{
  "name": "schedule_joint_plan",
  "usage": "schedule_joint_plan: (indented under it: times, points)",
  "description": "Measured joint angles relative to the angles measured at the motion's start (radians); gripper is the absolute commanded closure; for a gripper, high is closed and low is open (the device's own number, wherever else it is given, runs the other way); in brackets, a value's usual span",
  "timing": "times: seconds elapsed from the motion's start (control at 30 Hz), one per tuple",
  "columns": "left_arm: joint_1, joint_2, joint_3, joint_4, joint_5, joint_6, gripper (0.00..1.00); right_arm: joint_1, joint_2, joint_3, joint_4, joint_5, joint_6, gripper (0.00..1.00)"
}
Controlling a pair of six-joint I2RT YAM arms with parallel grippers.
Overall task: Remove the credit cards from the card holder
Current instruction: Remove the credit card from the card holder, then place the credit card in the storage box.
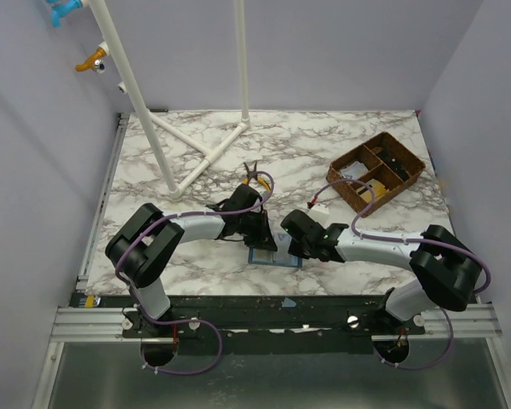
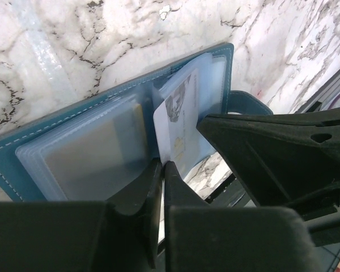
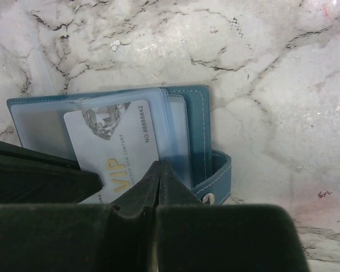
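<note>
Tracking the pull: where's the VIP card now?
Right wrist view: the VIP card sticks partly out of the open blue card holder, touching the right pincer at its tips.

A card protrudes from the tabletop card holder.

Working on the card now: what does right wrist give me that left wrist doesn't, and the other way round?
Only right wrist: the readable lettering on the VIP card, including its number, and the metal snap on the strap. Only left wrist: something yellowish inside the left-hand sleeves, and the rail beyond the marble table. Both: the open blue card holder on the table, the card partly out of its sleeve, the strap, and the left hand and right hand, each closed at the card's near edge.
</note>
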Motion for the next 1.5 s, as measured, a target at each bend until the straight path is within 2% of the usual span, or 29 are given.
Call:
schedule_joint_plan:
  times: [0.4,0.97,1.03,1.1,1.27,1.33,1.43,1.5]
  points:
    - [0.013,-0.026,-0.009,0.003,0.016,0.006,1.00,-0.009,-0.016,-0.024,0.019,0.000,0.022,0.99]
    - [0.093,-0.187,-0.045,-0.100,0.021,0.100,1.00,-0.023,-0.043,-0.055,0.050,-0.012,0.036,0.97]
    - [0.097,-0.202,-0.045,-0.111,0.020,0.105,1.00,-0.024,-0.052,-0.055,0.034,-0.012,0.027,0.91]
    - [0.101,-0.220,-0.045,-0.125,0.018,0.113,1.00,-0.025,-0.064,-0.055,0.009,-0.012,0.016,0.81]
    - [0.114,-0.284,-0.045,-0.162,0.017,0.125,1.00,-0.026,-0.108,-0.018,-0.095,-0.011,-0.033,0.30]
    - [0.127,-0.319,-0.045,-0.182,0.017,0.132,1.00,-0.026,-0.143,0.018,-0.124,-0.011,-0.061,0.14]
    - [0.147,-0.370,-0.040,-0.204,0.018,0.142,1.00,-0.026,-0.216,0.078,-0.130,-0.013,-0.111,0.03]
    - [0.163,-0.399,-0.031,-0.217,0.026,0.143,1.00,-0.026,-0.267,0.105,-0.111,-0.024,-0.143,0.01]
